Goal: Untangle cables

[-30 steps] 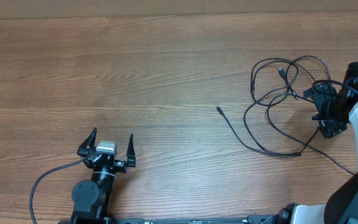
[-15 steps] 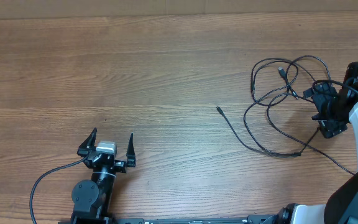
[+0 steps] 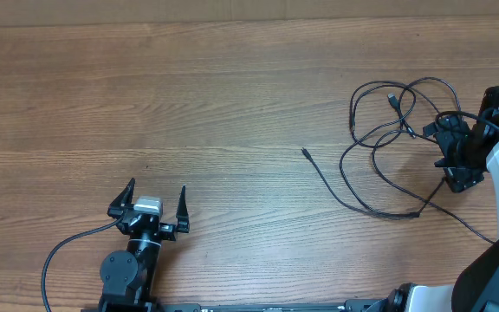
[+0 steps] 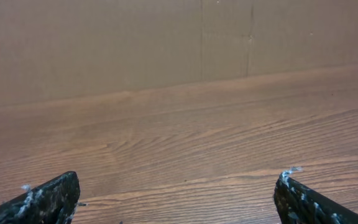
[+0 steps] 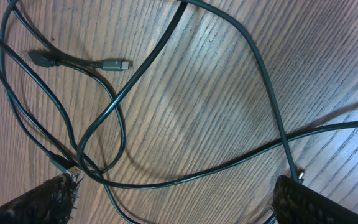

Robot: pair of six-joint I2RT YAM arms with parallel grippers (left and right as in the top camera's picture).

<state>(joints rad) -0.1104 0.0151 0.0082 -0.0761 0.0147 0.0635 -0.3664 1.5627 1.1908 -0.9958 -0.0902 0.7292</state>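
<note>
The right gripper [image 3: 445,147] hovered, jaws spread wide, over the cables [image 3: 352,113] lying in tangled loops on the right side of the table [image 3: 189,104]. The left gripper [image 3: 157,186], also parted, sat well apart near the front edge. Closing where strands crossed risked pinching two cords together and tightening the snarl.

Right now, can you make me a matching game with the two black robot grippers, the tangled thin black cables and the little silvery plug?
Things: 1 left black two-finger gripper; 2 right black two-finger gripper; 3 tangled thin black cables; 4 small silvery plug tip.
Places: A looped on the brown wooden table; B open above the cable loops; C open over bare wood; D ending one cord.
Pairs: 1-C, 2-B, 3-A, 4-D.
</note>
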